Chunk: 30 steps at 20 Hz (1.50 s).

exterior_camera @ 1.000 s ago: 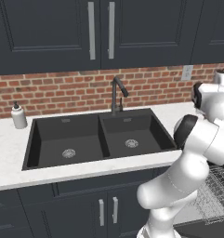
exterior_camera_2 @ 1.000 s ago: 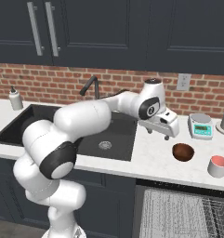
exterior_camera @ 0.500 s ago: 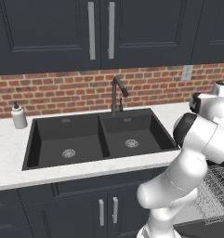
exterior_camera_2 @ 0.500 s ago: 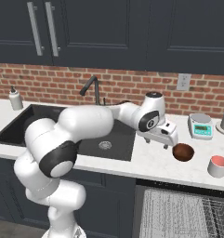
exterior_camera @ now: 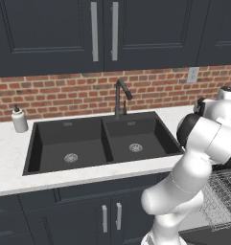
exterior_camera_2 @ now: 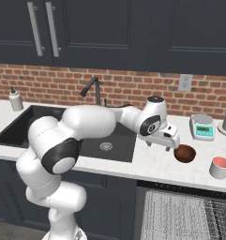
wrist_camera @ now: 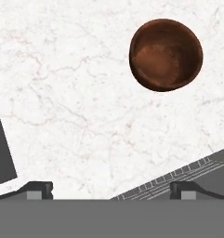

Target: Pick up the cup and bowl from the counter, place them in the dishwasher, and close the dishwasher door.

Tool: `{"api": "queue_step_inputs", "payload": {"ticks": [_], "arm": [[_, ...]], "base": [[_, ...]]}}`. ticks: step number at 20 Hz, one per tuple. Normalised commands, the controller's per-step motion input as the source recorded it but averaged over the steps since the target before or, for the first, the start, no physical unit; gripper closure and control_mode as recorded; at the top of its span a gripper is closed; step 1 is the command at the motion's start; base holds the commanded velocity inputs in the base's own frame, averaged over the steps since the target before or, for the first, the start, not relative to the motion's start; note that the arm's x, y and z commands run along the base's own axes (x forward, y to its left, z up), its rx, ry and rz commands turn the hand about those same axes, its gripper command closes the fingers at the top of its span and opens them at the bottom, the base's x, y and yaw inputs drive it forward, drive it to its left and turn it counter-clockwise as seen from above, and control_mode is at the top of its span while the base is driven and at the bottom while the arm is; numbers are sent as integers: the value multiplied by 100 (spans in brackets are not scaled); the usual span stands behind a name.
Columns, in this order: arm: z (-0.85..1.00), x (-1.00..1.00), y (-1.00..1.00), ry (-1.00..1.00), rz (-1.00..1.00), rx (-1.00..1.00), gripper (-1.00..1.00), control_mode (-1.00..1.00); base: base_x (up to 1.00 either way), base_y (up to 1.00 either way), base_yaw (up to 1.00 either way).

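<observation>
A brown bowl (exterior_camera_2: pixel 185 153) (wrist_camera: pixel 166 54) sits upright on the white speckled counter (exterior_camera_2: pixel 156 164) (wrist_camera: pixel 62 93), right of the black sink (exterior_camera_2: pixel 100 140). My gripper (exterior_camera_2: pixel 160 146) (wrist_camera: pixel 112 190) hangs low over the counter just left of the bowl, open and holding nothing. Both fingertips (wrist_camera: pixel 36 188) stand wide apart in the hand view, with the bowl ahead and off to the right of them. The cup (exterior_camera_2: pixel 220 167), pale outside and pink inside, stands further right near the counter's front edge. The dishwasher's grey wire rack (exterior_camera_2: pixel 180 215) (exterior_camera: pixel 222 201) (wrist_camera: pixel 187 174) lies pulled out below the counter.
A small kitchen scale (exterior_camera_2: pixel 202 126) rests by the brick wall behind the bowl. A faucet (exterior_camera_2: pixel 93 89) rises behind the sink, and a soap bottle (exterior_camera_2: pixel 15 99) (exterior_camera: pixel 19 119) is at the far left. Dark cabinets with silver handles hang above.
The gripper has come down toward the counter, closer to the bowl. Bowl and cup have not moved.
</observation>
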Motion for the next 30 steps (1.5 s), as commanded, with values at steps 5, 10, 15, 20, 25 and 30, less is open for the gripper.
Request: {"api": "queue_step_inputs", "payload": {"ticks": [5,10,15,20,25,30], "arm": [[0,20,-5,0,0,0,-100,-100],[-1,11,0,0,0,0,-100,-100],[0,2,0,0,0,0,-100,-100],[-2,9,-5,0,0,0,-100,-100],[-1,18,-20,0,0,0,-100,-100],[-4,23,-37,0,0,0,-100,-100]], "base": [[0,0,0],[0,0,0],[0,0,0],[0,0,0],[0,0,0],[0,0,0]]}}
